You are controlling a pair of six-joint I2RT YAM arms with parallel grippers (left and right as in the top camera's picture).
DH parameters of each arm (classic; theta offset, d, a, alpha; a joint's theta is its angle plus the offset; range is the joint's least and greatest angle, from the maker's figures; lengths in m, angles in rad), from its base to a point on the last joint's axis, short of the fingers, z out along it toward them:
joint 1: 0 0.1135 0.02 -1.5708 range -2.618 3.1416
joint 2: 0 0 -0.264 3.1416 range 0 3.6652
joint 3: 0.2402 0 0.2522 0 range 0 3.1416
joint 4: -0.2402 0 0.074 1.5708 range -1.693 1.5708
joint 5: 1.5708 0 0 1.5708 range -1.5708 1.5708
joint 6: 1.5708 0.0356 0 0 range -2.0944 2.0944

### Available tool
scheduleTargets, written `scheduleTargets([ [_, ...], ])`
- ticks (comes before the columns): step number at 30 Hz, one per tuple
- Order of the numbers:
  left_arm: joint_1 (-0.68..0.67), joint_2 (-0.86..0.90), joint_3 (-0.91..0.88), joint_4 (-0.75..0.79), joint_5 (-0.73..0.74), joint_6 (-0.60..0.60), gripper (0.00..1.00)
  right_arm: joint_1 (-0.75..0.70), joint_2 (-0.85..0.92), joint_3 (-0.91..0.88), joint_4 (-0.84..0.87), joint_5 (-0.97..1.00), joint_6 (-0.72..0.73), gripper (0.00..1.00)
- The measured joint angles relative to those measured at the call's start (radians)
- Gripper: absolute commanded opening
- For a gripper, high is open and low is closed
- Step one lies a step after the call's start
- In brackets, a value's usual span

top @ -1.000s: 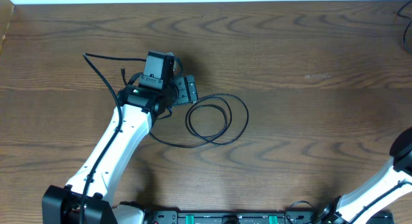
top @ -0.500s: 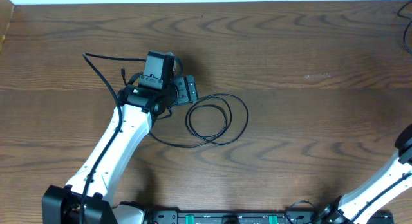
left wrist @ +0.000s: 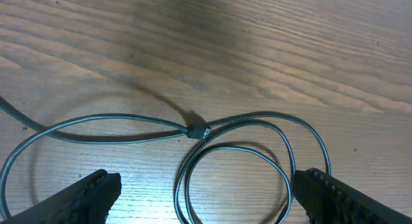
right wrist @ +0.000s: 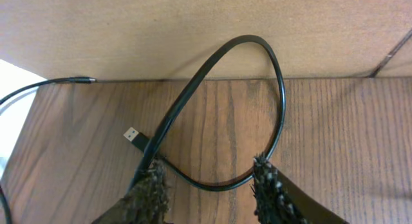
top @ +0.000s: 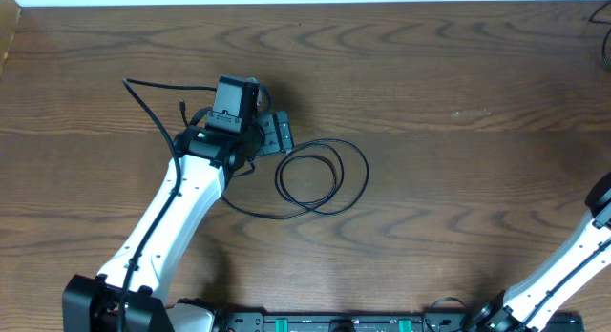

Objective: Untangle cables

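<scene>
A thin dark cable (top: 366, 172) lies in a double loop on the wooden table. One end trails left under my left arm. My left gripper (top: 278, 134) hovers at the loop's upper left, wide open and empty. In the left wrist view the strands cross at a small knot (left wrist: 198, 130), and the loop sits between the spread fingers (left wrist: 87, 197) of the left gripper (left wrist: 206, 198). My right gripper (right wrist: 209, 185) is beyond the overhead view's right edge. Its jaws stand apart over a thicker black cable (right wrist: 251, 38) with a USB plug (right wrist: 133, 135), and the left fingertip touches it.
A lighter brown board (right wrist: 129, 31) rises behind the black cable. A second thin cord with a plug (right wrist: 80, 80) lies at the upper left there. The right arm's white link (top: 573, 265) crosses the lower right corner of the table.
The right arm's link has shifted slightly toward the right edge of the overhead view. The left arm and the looped cable have not moved.
</scene>
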Motion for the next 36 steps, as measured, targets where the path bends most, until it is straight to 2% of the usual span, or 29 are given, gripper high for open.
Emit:
scheduleTargets([
  [4,0.000,0.000,0.000,0.000,0.000,0.000,0.93,0.000,0.000,0.000,0.002,-0.040,-0.002,0.61],
  [15,0.000,0.000,0.000,0.000,0.000,0.000,0.93,0.000,-0.054,0.000,-0.075,-0.138,-0.001,0.61],
  [27,0.000,0.000,0.000,0.000,0.000,0.000,0.93,-0.014,-0.103,0.000,-0.018,-0.125,0.001,0.59],
  [33,0.000,0.000,0.000,0.000,0.000,0.000,0.93,-0.028,-0.058,0.000,0.034,-0.103,0.004,0.54],
  [36,0.000,0.000,0.000,0.000,0.000,0.000,0.92,-0.039,-0.020,0.000,0.037,-0.100,0.005,0.54],
])
